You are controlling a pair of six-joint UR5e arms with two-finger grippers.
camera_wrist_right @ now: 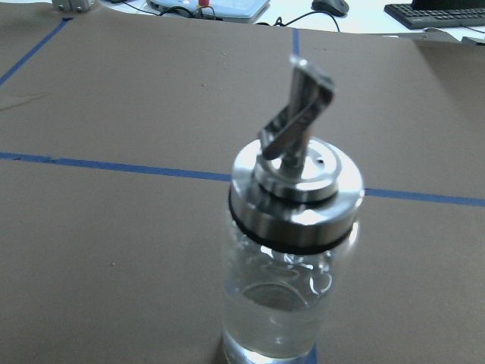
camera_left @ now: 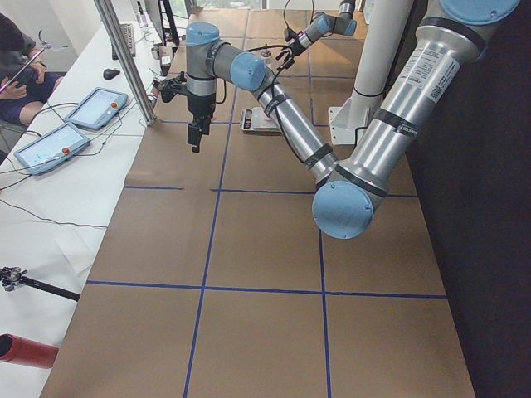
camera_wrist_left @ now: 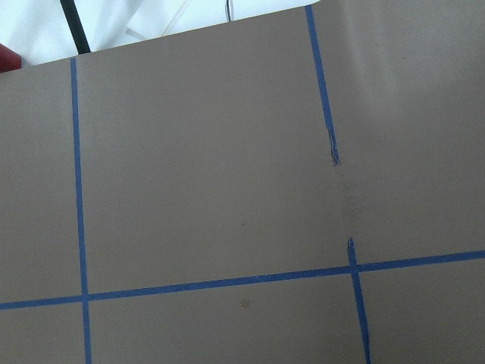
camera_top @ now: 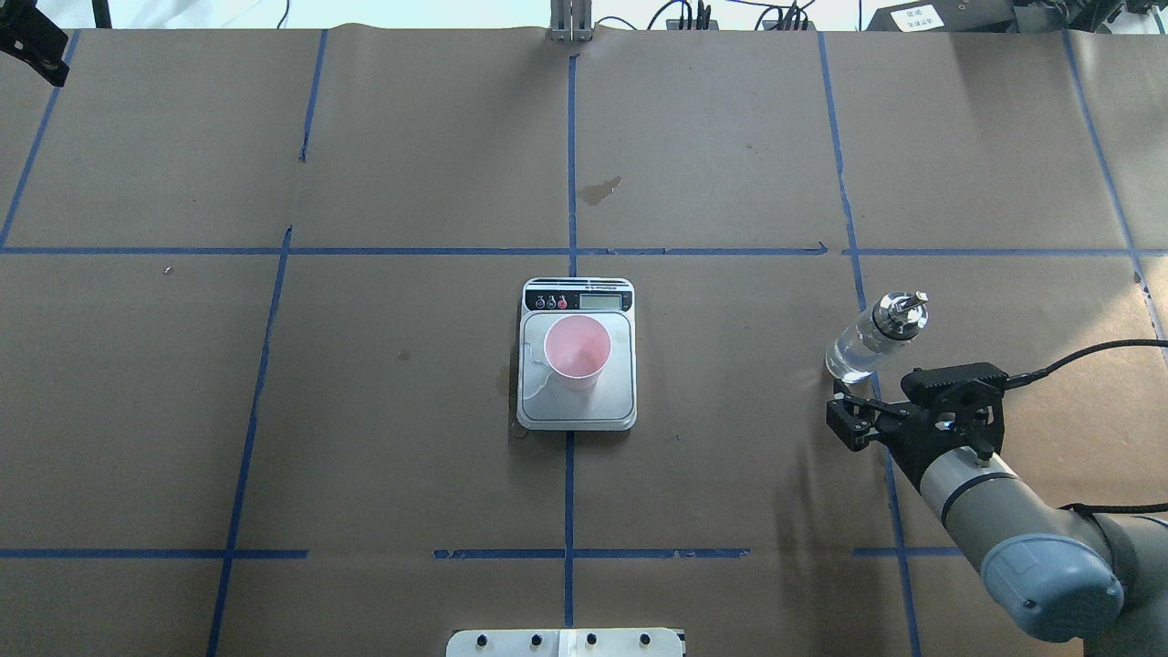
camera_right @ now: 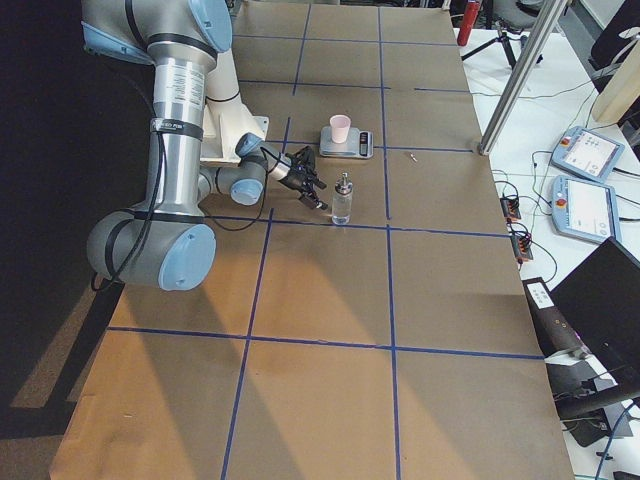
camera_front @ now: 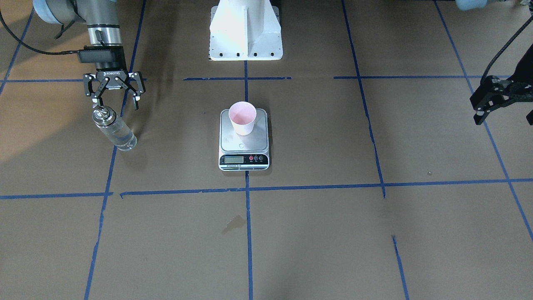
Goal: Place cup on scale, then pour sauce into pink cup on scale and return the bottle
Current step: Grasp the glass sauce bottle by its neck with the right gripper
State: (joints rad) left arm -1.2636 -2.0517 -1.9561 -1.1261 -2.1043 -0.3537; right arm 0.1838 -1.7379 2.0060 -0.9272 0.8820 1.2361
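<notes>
The pale pink cup (camera_front: 242, 118) stands upright on the silver platform of the scale (camera_front: 244, 160) at the table's middle; both also show in the overhead view, the cup (camera_top: 577, 351) on the scale (camera_top: 620, 401). The clear glass bottle (camera_front: 114, 129) with metal spout stands upright on the paper on my right side, holding clear sauce (camera_wrist_right: 280, 318). My right gripper (camera_front: 115, 104) is open and empty, just behind the bottle (camera_top: 876, 338) and not touching it. My left gripper (camera_front: 501, 112) hangs high at the far left, seems open, and holds nothing.
The white robot base (camera_front: 245, 29) stands behind the scale. A small wet stain (camera_front: 233, 223) marks the paper in front of the scale. Blue tape lines grid the brown paper. A side table with tablets (camera_right: 590, 155) and a metal post lies beyond the far edge.
</notes>
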